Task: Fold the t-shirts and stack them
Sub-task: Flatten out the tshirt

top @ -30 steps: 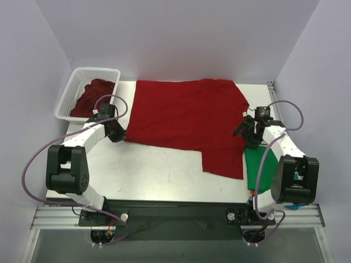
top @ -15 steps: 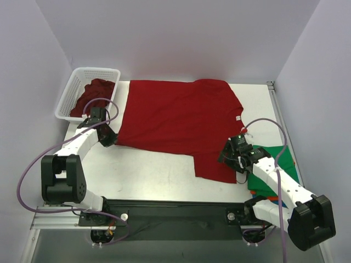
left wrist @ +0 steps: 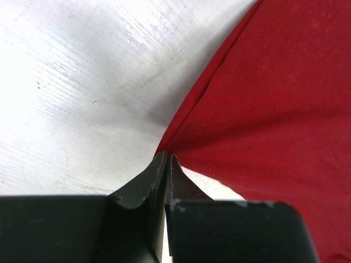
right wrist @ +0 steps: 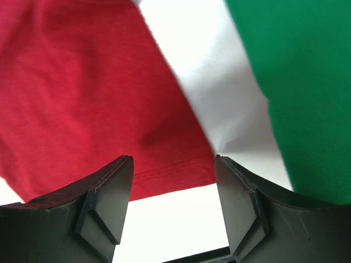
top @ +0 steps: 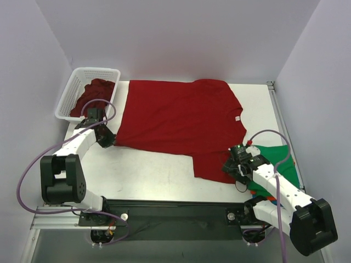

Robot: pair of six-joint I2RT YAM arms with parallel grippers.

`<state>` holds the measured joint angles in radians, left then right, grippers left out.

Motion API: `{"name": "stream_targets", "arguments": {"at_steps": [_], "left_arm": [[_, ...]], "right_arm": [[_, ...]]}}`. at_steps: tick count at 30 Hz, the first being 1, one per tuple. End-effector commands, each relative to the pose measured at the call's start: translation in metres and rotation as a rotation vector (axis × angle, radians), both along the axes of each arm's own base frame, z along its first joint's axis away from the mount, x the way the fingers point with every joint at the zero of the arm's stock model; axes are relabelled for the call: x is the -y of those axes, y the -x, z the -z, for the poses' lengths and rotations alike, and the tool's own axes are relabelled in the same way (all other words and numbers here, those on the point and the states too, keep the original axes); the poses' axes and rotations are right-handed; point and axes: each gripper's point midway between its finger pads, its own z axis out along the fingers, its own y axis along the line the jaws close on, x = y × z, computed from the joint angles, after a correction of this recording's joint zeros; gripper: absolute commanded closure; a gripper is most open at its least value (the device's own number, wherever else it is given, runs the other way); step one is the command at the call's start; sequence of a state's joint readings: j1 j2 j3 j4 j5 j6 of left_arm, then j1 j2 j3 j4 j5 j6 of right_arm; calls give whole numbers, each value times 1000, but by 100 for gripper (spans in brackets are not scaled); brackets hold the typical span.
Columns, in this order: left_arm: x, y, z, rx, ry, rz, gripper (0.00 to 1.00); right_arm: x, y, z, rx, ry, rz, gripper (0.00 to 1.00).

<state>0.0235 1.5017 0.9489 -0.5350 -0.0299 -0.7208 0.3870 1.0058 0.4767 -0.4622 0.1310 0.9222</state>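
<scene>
Left gripper (left wrist: pixel 166 159): jaws pressed together, pinching the corner of the spread red shirt (left wrist: pixel 274 109); the cloth fans away from the tips toward 2 o'clock in the wrist view.
Left gripper, overhead (top: pixel 109 139): low over the table (top: pixel 148 170), at 9 o'clock from the table's middle, on the shirt's near left corner.
Right gripper (right wrist: pixel 173 160): fingers wide apart, nothing between the pads.
Right gripper, reach: the stitched hem of the red shirt (right wrist: pixel 82 82) runs across the gap between the fingers; whether the fingers touch cloth cannot be told.
Right gripper, overhead (top: pixel 229 167): at 4 o'clock from the table's middle, at the near right corner of the shirt.
Spread red shirt (top: pixel 175 120): lying open and mostly flat across the far half of the table, with a narrower flap hanging toward 5 o'clock.
Green shirt (top: pixel 274 159): folded on the table at 4 o'clock, just beside the right gripper; a strip of bare table (right wrist: pixel 203 82) separates it from the red hem in the wrist view, green (right wrist: pixel 296 82) at 2 o'clock.
Basket (top: pixel 82 76): white lattice, at 10 o'clock, tilted off the table's far left corner.
Basket contents: a crumpled dark red shirt (top: pixel 93 93).
Table surface (left wrist: pixel 66 82): white, lightly scuffed, bare toward 10 o'clock of the left fingertips.
</scene>
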Motion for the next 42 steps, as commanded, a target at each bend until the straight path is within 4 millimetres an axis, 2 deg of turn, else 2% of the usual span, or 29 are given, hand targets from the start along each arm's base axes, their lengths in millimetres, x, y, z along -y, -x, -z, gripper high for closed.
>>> {"name": "stream_targets", "arguments": {"at_steps": [1,4,6,9,10,12,14,16,17,20,22,27,30,31,32,35,38,42], "left_arm": [[0,2,-4,14,8,9,91],[2,0,-4,24,20,10,92],[3,1,-2,24,25,10,93],[4,3,1,23,28,4,93],[4,5,2,22,28,4,93],[4,5,1,26,29,3,94],[4,7,-2,38,28,5,94],[3,13,-2,39,20,0,94],[3,15,-4,45,17,0,93],[1,23,-1,48,6,-6,93],[0,31,2,46,-4,-12,92],[0,50,9,50,-13,-19,88],[-4,59,9,60,-35,-27,76],[-6,59,5,80,-50,-30,58],[-7,61,3,83,-56,-34,50],[-7,64,-5,118,-56,-35,37],[-12,68,-12,122,-77,-60,37],[7,78,-8,99,-98,-10,41]], "right_arm": [[15,16,9,-41,58,61,39],[16,18,14,-64,67,63,39],[15,18,18,-76,69,59,43],[9,17,22,-87,46,48,74],[6,17,22,-89,35,40,89],[4,17,19,-87,22,29,100],[2,15,8,-52,4,20,100],[6,21,-4,-44,7,22,100],[6,20,-15,6,-14,21,100],[8,38,-34,26,-46,6,100],[5,43,-46,50,-86,-7,100],[11,63,-74,99,-118,-20,100],[12,68,-92,144,-135,-27,100],[14,70,-98,157,-133,-29,100],[15,69,-101,165,-131,-32,100],[16,68,-103,160,-117,-38,100],[16,62,-106,166,-106,-34,100],[14,51,-117,202,-106,-37,100]]}}
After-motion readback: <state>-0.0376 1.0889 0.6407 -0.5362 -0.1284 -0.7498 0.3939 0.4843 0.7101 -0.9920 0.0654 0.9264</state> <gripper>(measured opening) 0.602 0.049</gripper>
